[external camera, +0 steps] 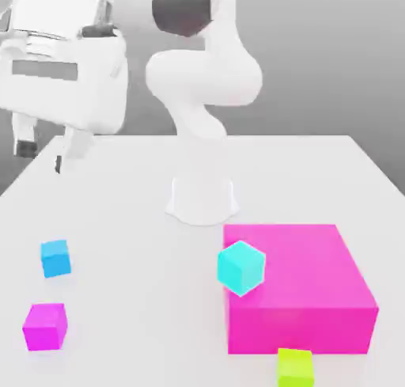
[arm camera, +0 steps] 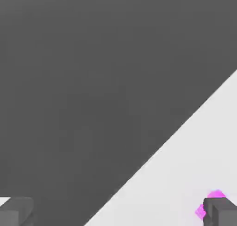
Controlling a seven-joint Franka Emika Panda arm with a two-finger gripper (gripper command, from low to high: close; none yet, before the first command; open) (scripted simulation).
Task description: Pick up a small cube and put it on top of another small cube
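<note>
Pincer (external camera: 43, 152) hung spread and empty above the far-left tabletop (external camera: 316, 180) edge in the exterior view, fingers (arm camera: 221, 212) wide apart, nothing between. Small blue cube (external camera: 55, 258) sat left, small magenta cube (external camera: 44, 326) just nearer than it. Cyan cube (external camera: 240, 267) appeared tilted at the big magenta block (external camera: 304, 282) left edge. Green cube (external camera: 295, 368) sat near, by the block's front.

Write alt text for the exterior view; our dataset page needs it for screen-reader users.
A white robot arm stands at the back of a white table, its open gripper raised at the exterior view's left. Ahead lie a large magenta block, a cyan cube poised on its corner, and small blue, magenta and green cubes.
</note>
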